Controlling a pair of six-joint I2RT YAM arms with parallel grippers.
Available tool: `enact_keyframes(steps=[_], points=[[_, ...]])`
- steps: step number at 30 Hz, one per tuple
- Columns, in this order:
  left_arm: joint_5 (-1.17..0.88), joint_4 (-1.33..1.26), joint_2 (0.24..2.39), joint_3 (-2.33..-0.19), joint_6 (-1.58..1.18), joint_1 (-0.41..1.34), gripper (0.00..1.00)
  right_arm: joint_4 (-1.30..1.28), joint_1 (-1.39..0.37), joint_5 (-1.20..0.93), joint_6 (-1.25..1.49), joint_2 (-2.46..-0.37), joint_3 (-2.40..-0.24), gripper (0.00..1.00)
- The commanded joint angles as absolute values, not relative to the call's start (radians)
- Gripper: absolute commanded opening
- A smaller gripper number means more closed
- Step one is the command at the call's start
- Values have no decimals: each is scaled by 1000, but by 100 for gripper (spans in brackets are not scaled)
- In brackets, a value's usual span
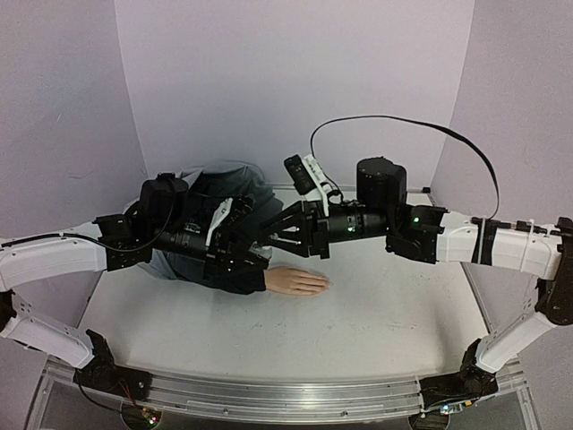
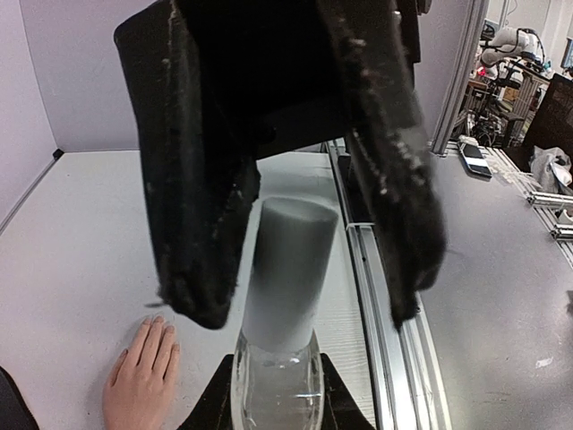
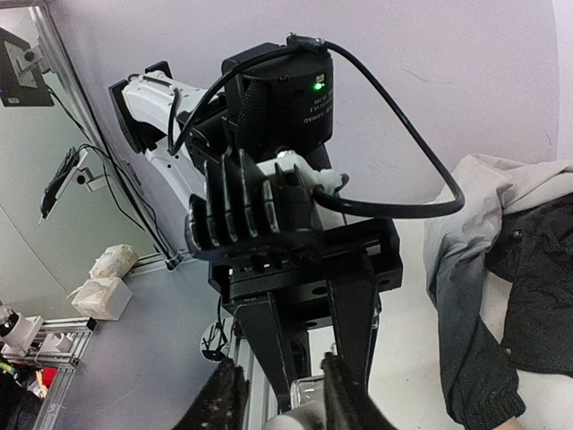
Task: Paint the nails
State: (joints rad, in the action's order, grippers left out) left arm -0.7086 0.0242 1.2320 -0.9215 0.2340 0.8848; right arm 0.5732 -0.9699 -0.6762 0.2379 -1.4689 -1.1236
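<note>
Two sets of fingers meet in the air over the worktop (image 1: 376,313), and the nails (image 2: 158,323) are just below them. The nails sit at the tips of the mannequin hand (image 1: 295,281). It lies flat on the worktop and pokes out of a dark sleeve (image 1: 231,271). The nails are so small that I can hardly make them out. They look pale, the same skin colour as the hand, and I see no paint on them.

I think the nails are hard and smooth, and stuck fast to a stiff hand. Nothing should grab them. Only a soft, wet brush should touch them, and gently, because the hand may be light and could slide if pushed.

The thing to take hold of is the bottle (image 2: 276,394). The left arm's fingers (image 2: 215,410) pinch its clear glass body low down. Glass is slippery and can break, so that hold should be firm but not too hard. The right arm's fingers (image 2: 197,224) are spread on either side of the grey cap (image 2: 288,269). A little gap shows on one side, so I do not think they pinch it yet. The middle of the cap looks like the best place to grip.
</note>
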Motion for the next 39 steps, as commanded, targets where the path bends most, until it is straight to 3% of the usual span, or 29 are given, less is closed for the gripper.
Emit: enact_keyframes(steps=[1, 6, 10, 16, 20, 23, 26, 32, 33, 34, 36, 39], points=[[-728, -33, 1216, -965, 235, 887, 0, 640, -969, -718, 243, -1488, -1181, 25], [-717, -33, 1201, -962, 235, 887, 0, 644, -968, -702, 256, -1501, -1168, 16], [-701, -33, 1190, -959, 241, 887, 0, 646, -969, -659, 278, -1506, -1163, 0], [-439, -35, 1165, -959, 213, 887, 0, 681, -977, -594, 350, -1550, -1145, 0], [-52, -35, 1172, -956, 201, 887, 0, 670, -1026, -235, 537, -1636, -1171, 0], [133, -34, 1187, -954, 213, 885, 0, 460, -1115, 109, 798, -1739, -1319, 0], [142, -34, 1191, -950, 235, 886, 0, 369, -1207, 239, 860, -1813, -1481, 0], [81, -34, 1179, -946, 246, 886, 0, 453, -1175, 246, 755, -1677, -1355, 0], [76, -34, 1178, -947, 249, 886, 0, 454, -1169, 253, 739, -1644, -1336, 1], [70, -34, 1179, -948, 250, 886, 0, 453, -1162, 261, 723, -1606, -1316, 13], [48, -34, 1179, -947, 256, 886, 0, 453, -1147, 250, 672, -1534, -1270, 45], [7, -34, 1186, -949, 247, 886, 0, 449, -1117, 229, 591, -1429, -1207, 62]])
